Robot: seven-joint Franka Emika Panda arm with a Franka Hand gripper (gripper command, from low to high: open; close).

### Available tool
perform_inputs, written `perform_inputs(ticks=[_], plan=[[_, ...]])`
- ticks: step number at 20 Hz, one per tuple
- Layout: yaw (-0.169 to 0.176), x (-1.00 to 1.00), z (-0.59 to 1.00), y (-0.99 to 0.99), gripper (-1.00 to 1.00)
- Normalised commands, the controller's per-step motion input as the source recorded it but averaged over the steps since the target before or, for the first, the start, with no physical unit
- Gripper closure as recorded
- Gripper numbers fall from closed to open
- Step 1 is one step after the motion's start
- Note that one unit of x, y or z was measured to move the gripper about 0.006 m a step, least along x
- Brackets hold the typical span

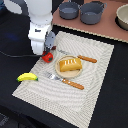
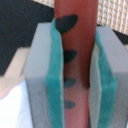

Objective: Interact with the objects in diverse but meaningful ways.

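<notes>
My gripper reaches down at the placemat's far-left corner, over a red sausage-like thing. In the wrist view a red-brown surface with dark marks, the sausage-like thing, fills the gap between the teal pads, which press on both its sides. I cannot tell whether it is lifted off the mat. The golden bread loaf lies on a small plate mid-mat. The yellow banana rests at the mat's near-left edge. A knife with an orange handle lies just beyond the plate.
A fork with an orange handle lies in front of the plate on the striped placemat. Two grey pots and a pale bowl stand on the wooden board behind. A black cable trails off to the left.
</notes>
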Motion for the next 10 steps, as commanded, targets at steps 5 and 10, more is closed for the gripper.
perform_inputs(ticks=[5,10], plan=[[0.068,0.02,0.93,0.36,1.0],[0.038,0.09,1.0,0.36,1.0]])
